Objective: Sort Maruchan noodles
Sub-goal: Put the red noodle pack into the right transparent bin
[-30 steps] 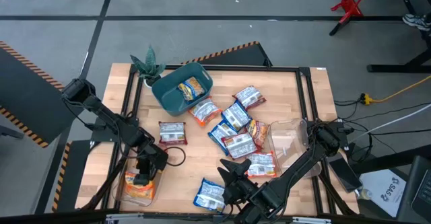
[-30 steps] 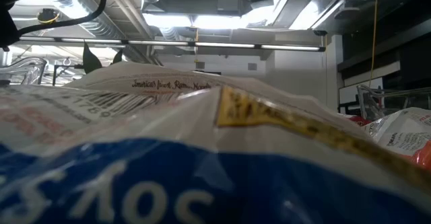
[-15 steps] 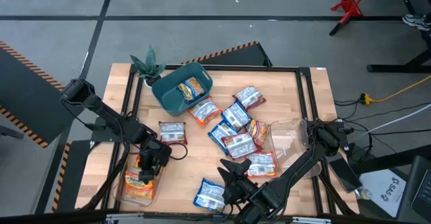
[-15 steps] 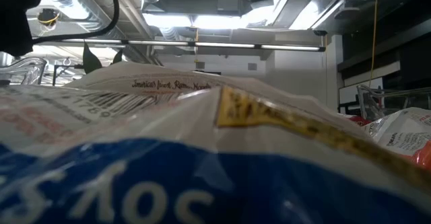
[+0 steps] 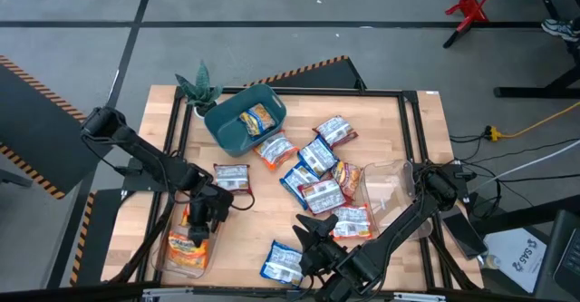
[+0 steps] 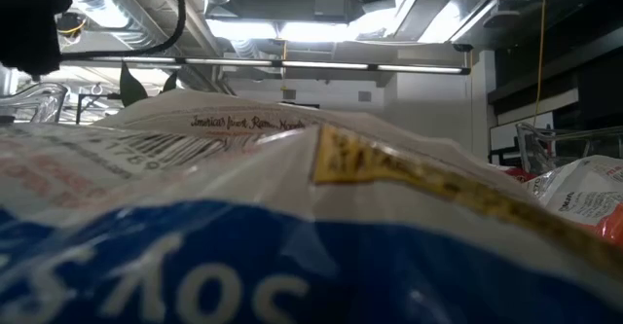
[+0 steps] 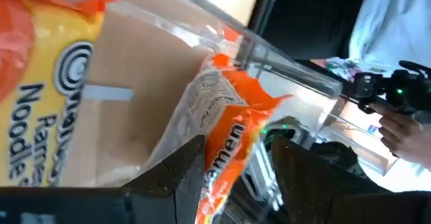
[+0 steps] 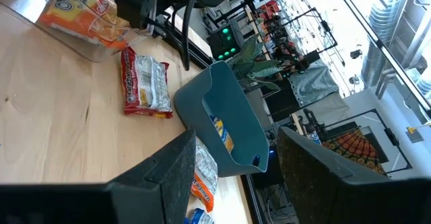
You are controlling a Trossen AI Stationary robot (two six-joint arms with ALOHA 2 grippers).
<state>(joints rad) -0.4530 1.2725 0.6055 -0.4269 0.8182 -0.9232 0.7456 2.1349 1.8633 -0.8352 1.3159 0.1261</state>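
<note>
Maruchan noodle packets lie scattered on the table's middle: a red-white one, blue-white ones and orange ones. One orange-yellow packet lies in the teal bin. More orange packets lie in a clear tray at the near left. My left gripper stands open over that tray's far end. An orange packet stands on edge against the tray wall and shows between its fingers. My right gripper waits open at the near middle, with nothing between its fingers. My left gripper has its open fingers on either side of the upper end of the upright orange packet. It comes slanting down into the tray. I cannot tell whether either finger touches the packet.
A second clear tray stands at the right. A small plant stands beside the bin at the far left. A blue-white packet lies right in front of the low camera and fills its view. A person's hand shows beyond the table.
My left gripper has drawn back from over the tray's middle toward the table's far edge and a little to the right, rising slightly and rolling a little. Its finger gap looks the same. The right arm has kept still.
</note>
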